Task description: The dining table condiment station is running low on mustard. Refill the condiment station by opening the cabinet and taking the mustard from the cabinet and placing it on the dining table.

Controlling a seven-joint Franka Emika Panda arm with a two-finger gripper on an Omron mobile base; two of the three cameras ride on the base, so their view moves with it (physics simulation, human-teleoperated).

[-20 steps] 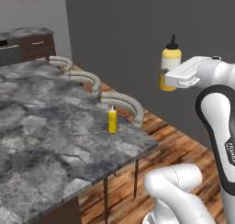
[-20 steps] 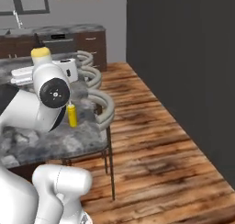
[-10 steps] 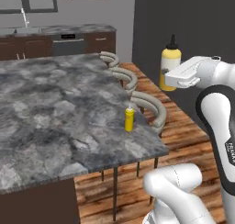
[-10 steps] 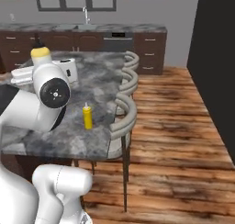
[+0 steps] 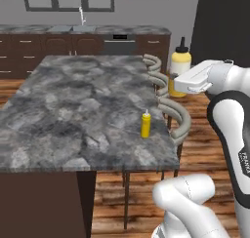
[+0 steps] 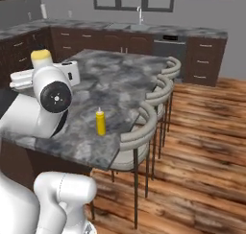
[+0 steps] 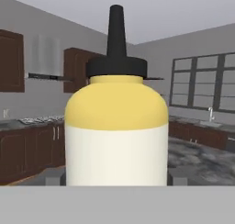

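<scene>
The gripper (image 5: 181, 84) is clamping the mustard (image 5: 179, 69) low on its body; the plastic bottle probably squashes, so gentle pressure is suiting it

The squat yellow squeeze bottle with a dark pointed cap (image 5: 179, 71) stands upright in the white two-finger gripper (image 5: 181, 83), off the large grey marbled stone-topped island (image 5: 73, 105) at its 3 o'clock side, above the curved-back stools (image 5: 172, 116). A slim yellow bottle with a white nozzle tip (image 5: 145, 124) stands on the island near that edge, at the gripper's 7 o'clock.
</scene>
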